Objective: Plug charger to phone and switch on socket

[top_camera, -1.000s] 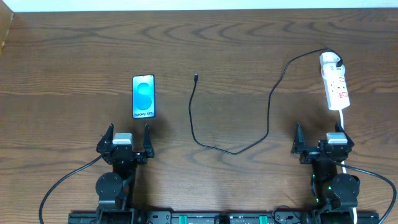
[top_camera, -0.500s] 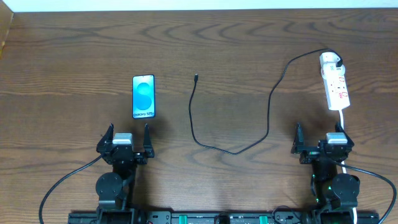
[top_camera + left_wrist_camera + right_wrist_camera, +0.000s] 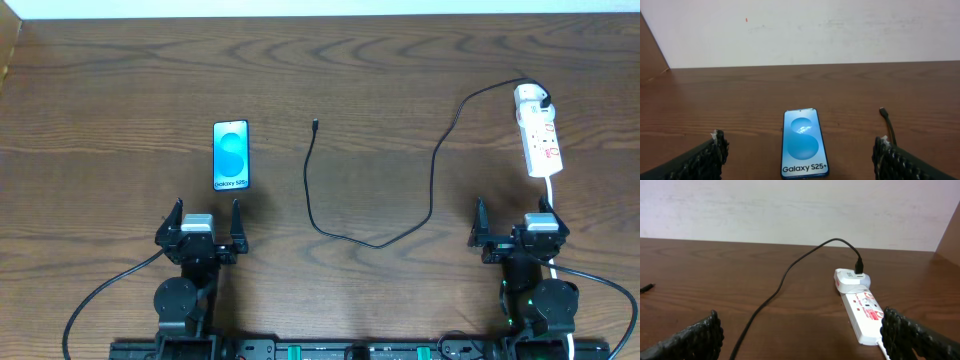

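The phone (image 3: 230, 154) (image 3: 804, 142) lies flat, its blue screen up, just beyond my left gripper (image 3: 208, 212) (image 3: 800, 155), which stands open and empty. The charger's black cable (image 3: 432, 170) (image 3: 775, 297) loops across the table's middle, its connector tip (image 3: 314, 124) (image 3: 882, 111) lying free to the right of the phone. Its white plug head (image 3: 530, 97) (image 3: 850, 277) sits in the far end of the white socket strip (image 3: 541, 140) (image 3: 863, 312). My right gripper (image 3: 511, 212) (image 3: 800, 335) is open and empty, just short of the strip's near end.
The strip's white cord (image 3: 551, 192) runs back past my right gripper's right finger. A white wall (image 3: 800, 30) borders the table's far edge. A wooden side panel (image 3: 949, 235) rises at the far right, another (image 3: 652, 52) at the far left.
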### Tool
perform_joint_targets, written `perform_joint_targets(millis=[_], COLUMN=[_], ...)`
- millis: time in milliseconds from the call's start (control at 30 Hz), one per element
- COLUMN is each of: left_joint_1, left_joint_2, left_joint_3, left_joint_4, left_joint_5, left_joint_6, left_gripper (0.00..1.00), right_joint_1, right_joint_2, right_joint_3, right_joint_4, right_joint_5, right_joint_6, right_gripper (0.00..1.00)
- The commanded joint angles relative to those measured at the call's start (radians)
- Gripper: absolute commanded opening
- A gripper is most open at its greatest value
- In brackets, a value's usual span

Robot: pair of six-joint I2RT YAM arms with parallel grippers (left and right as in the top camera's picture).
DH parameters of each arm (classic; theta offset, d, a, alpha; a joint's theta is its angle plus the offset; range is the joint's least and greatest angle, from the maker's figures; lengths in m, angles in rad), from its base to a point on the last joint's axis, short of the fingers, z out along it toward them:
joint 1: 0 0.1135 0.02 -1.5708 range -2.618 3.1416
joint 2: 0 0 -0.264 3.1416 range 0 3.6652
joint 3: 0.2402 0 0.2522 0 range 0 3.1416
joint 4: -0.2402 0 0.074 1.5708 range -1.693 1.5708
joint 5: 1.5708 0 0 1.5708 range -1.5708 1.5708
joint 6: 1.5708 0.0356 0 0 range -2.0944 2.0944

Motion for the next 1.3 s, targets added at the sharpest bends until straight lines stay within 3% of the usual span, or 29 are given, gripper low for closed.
perform_joint_targets(millis=[0,1267], left_joint_1=[0.006,0.006], left_joint_2=[-0.006,-0.006], left_joint_3=[-0.008,0.002], left_joint_4=[-0.049,-0.037], left_joint_5=[-0.021,-0.021], left_joint_6=[0.017,0.016], left_gripper=[0.93,0.94], right_joint_1=[0.005,0.005], right_joint_2=[-0.006,-0.006], right_joint_3=[-0.002,-0.002], right_joint_4=[-0.003,-0.003], right_joint_5=[0.002,0.002], right_joint_6=[-0.012,-0.012], right_gripper=[0.99,0.99])
